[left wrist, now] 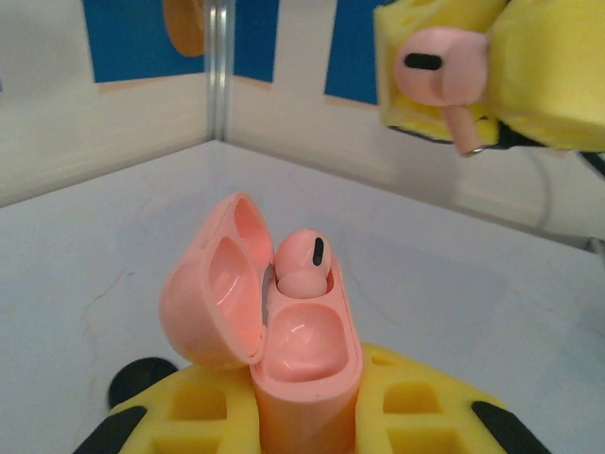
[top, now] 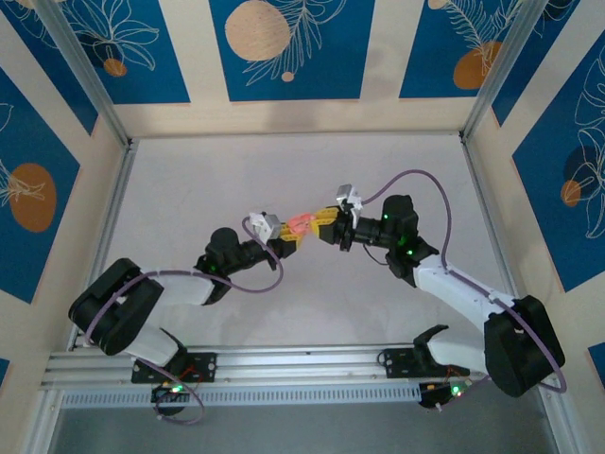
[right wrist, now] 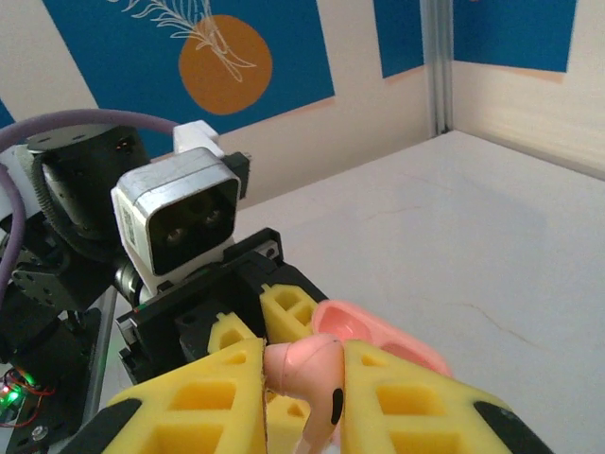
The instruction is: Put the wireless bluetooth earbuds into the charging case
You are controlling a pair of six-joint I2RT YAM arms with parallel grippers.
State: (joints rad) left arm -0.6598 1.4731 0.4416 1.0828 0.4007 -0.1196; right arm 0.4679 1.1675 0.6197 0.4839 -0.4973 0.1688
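My left gripper [left wrist: 307, 421] is shut on the salmon-pink charging case [left wrist: 307, 388], holding it upright with its lid [left wrist: 210, 295] swung open to the left. One pink earbud [left wrist: 304, 265] sits in the case's far slot, and the near slot [left wrist: 304, 339] is empty. My right gripper [right wrist: 304, 383] is shut on a second pink earbud [right wrist: 307, 364], stem pointing down, pinched between its yellow pads. From the left wrist, that earbud [left wrist: 437, 78] hangs above and to the far right of the case. From above, both grippers [top: 286, 239] [top: 323, 225] meet at the case [top: 299, 224] mid-table.
The left wrist's camera block [right wrist: 177, 216] and black mount stand close behind the case [right wrist: 378, 331] in the right wrist view. Purple cables [top: 416, 180] loop off both arms. Patterned blue walls [top: 284, 47] enclose the white table [top: 284, 161], and an aluminium rail [top: 284, 359] runs along its near edge.
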